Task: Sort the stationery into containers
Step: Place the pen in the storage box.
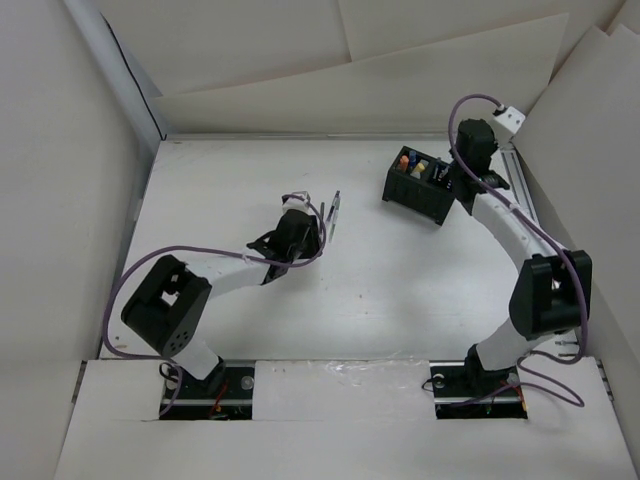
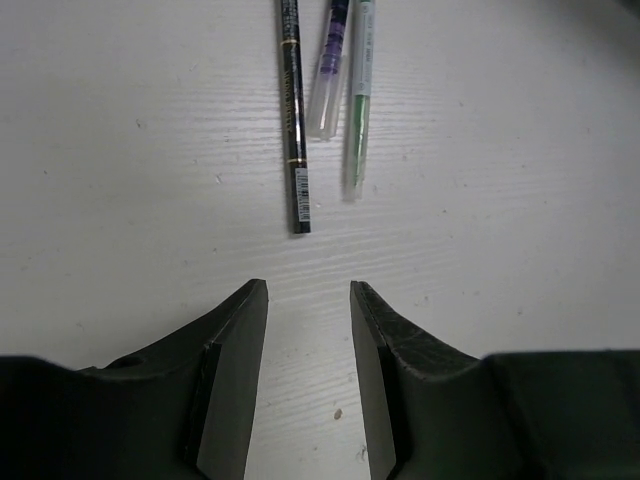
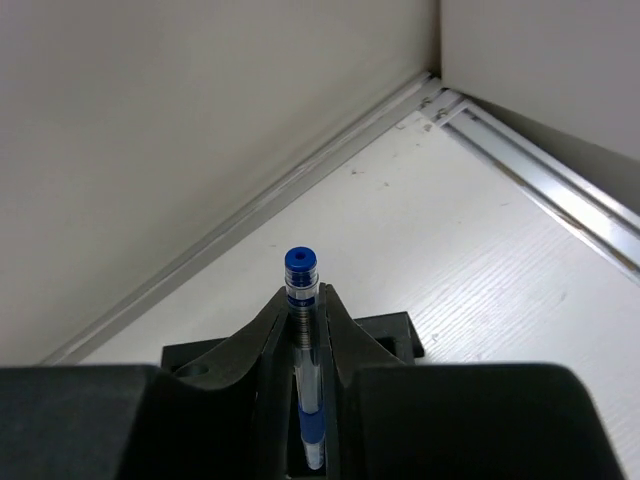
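My left gripper (image 2: 308,290) is open and empty, low over the table. Just ahead of it lie three slim pens side by side: a dark pen (image 2: 294,120), a clear pen with a purple band (image 2: 330,70) and a green pen (image 2: 358,110). They show as thin lines in the top view (image 1: 335,210), beside the left gripper (image 1: 300,212). My right gripper (image 3: 303,300) is shut on a blue pen (image 3: 303,275), held nearly level over the black box (image 3: 395,330). In the top view the box (image 1: 418,195) holds an orange highlighter (image 1: 402,160) and a pale yellow one (image 1: 420,168).
White walls close in the table on the left, back and right. An aluminium rail (image 3: 545,180) runs along the right edge close to the box. The right arm (image 1: 520,240) curves along that side.
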Motion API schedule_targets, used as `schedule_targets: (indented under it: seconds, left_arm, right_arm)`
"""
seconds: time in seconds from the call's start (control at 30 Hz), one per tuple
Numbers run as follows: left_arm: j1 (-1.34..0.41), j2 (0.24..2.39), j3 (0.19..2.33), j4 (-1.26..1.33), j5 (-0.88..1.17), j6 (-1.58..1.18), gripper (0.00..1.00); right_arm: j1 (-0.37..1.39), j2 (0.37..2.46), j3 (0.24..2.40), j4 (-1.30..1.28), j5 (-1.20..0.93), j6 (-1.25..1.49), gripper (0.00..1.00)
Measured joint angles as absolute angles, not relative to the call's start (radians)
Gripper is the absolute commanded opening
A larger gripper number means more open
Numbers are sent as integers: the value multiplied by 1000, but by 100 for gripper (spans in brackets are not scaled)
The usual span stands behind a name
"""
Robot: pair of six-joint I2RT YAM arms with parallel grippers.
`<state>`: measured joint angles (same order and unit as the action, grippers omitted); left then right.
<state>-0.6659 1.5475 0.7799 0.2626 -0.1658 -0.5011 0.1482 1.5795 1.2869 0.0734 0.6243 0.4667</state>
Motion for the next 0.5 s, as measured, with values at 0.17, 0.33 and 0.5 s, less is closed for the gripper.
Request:
schedule_targets:
  seconds: [0.17,0.33,0.5]
  left_arm:
    - [-666,1572,800,235,-204,-504,38]
    - [-666,1596,817,223,-225,-505,39]
    - [-666,1638,840,215,-229,-505,39]
  right_arm:
    - [204,1683,1355,75,794,399,0]
    - [221,1747,1380,74,880,365,0]
    - [228,1774,1380,74,937,361,0]
